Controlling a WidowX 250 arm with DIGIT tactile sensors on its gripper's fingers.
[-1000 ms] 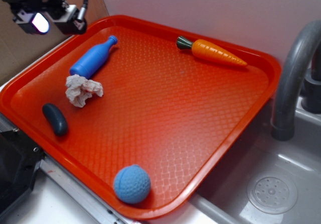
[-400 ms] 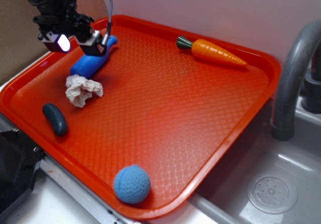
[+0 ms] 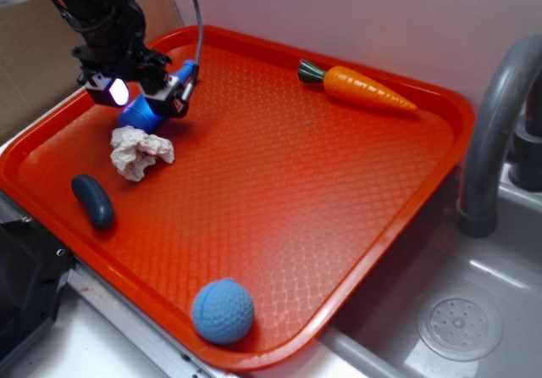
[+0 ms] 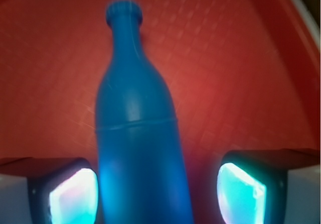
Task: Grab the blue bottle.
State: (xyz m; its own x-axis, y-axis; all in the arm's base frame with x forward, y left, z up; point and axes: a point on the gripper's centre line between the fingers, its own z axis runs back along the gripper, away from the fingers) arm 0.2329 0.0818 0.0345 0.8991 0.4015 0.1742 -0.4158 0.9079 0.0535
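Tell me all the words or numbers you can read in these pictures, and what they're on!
None can be read.
A small red mark on the pincer: too small to read.
The blue bottle, toy carrot, light blue dimpled ball and orange tray: no words or numbers showing.

A bright-blue bottle (image 3: 146, 112) lay on a red-orange, diamond-textured tray (image 3: 288, 183), beside an orange, green-topped carrot (image 3: 356, 87) and a light-blue dimpled ball (image 3: 223, 311).

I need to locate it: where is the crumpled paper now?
In the exterior view, the crumpled paper lies on the orange tray's left side, between the blue bottle and dark bean-shaped toy.
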